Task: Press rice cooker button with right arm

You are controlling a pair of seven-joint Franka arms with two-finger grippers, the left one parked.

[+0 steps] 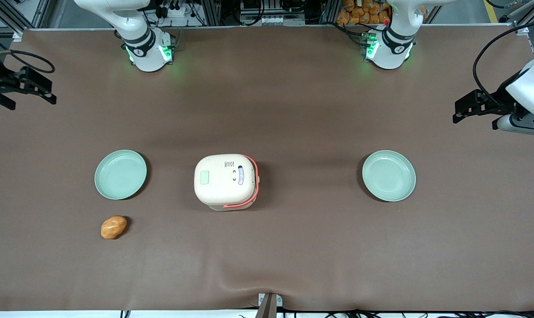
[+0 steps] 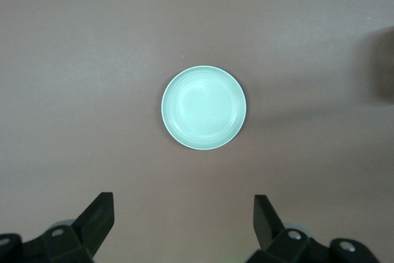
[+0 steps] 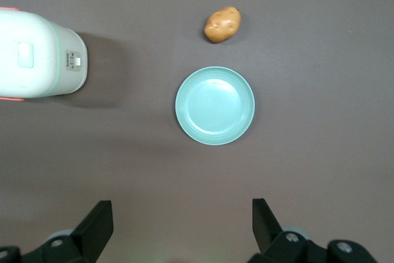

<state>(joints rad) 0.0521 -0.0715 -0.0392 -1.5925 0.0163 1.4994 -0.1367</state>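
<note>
While the right arm (image 1: 130, 26) hung high over its own end of the counter (image 1: 293, 110), the end effector (image 3: 181, 229) stood wide open, holding and touching nothing; below it lay a green plate (image 3: 215, 106) and a potato (image 3: 222, 24), with the rice cooker (image 3: 37, 56) well off sideways, lid shut, button (image 3: 25, 54) untouched; only the front view showed the coral handle (image 1: 252, 185) whole.
</note>
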